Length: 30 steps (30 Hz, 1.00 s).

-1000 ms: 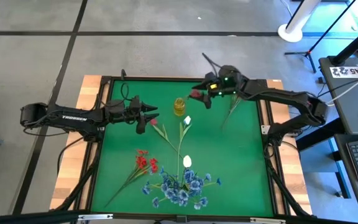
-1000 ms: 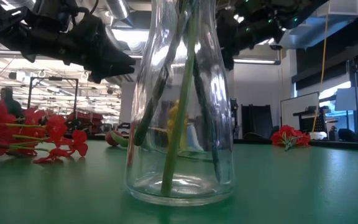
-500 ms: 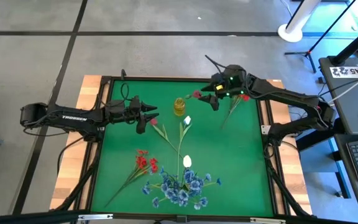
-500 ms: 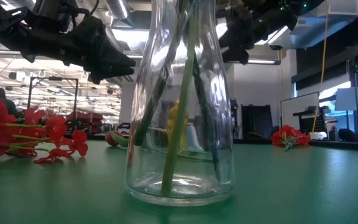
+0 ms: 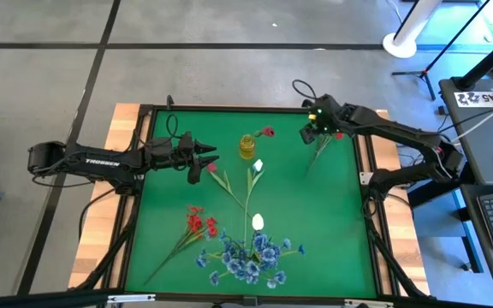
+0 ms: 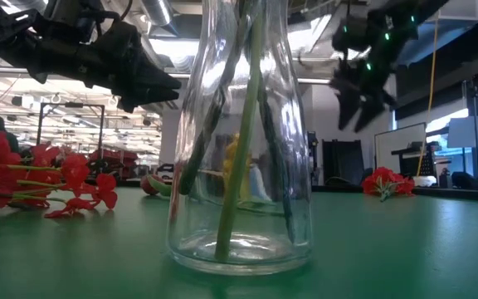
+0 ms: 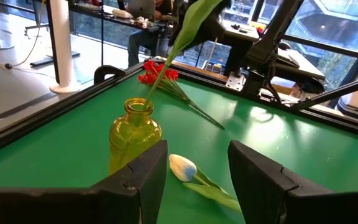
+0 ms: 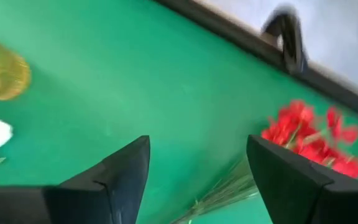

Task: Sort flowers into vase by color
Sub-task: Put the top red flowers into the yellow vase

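Note:
A small yellow vase stands mid-table toward the far side, and a dark pink rosebud leans out of its mouth. My right gripper is open, hovering to the vase's right beside a red bunch lying on the mat. The left gripper is also open and waits left of the vase, above another rosebud. White buds, a red cluster and blue clusters lie nearer. The low view shows a clear glass vase holding green stems.
The green mat has a black frame and wooden side strips. In the left wrist view, the yellow vase and a white bud lie just ahead of the fingers. The right wrist view shows the red bunch near the far rail.
My right gripper has let go of the rosebud flower and drawn away from the yellow vase toward the table's right, ending beside the red bunch. The rosebud stays leaning out of the vase's mouth. The left arm has kept still.

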Available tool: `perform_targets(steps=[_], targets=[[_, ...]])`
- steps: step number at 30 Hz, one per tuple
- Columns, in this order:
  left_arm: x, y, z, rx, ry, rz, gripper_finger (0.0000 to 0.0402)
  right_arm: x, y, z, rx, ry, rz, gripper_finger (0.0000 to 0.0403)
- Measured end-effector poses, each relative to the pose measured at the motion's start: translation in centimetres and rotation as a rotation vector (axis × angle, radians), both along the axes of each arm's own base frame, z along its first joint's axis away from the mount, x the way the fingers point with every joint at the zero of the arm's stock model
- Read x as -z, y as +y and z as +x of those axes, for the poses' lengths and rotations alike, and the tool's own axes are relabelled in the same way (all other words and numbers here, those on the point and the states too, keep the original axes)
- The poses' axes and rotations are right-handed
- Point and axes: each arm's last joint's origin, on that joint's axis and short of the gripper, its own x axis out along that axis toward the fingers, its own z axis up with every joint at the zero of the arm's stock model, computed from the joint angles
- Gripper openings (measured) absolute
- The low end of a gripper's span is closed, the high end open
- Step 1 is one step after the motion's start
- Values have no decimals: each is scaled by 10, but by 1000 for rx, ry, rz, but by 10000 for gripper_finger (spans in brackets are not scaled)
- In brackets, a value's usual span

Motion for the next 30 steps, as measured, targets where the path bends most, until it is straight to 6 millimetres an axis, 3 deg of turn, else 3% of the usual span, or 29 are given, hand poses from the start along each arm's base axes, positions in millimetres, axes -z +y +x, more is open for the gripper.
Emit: perform_targets(steps=[7,11,17,24,30], targets=[[1,0,0,0,10,-3,166,67,-4,-29,220,4,117,266],[2,0,0,-1,18,-9,166,93,4,-40,293,3,178,266],[2,0,0,-1,20,-12,166,102,8,-43,373,-23,214,266],[2,0,0,-1,20,-13,166,98,2,-37,381,-109,170,266],[2,-1,0,12,18,-26,166,106,2,-39,428,-39,173,266]])
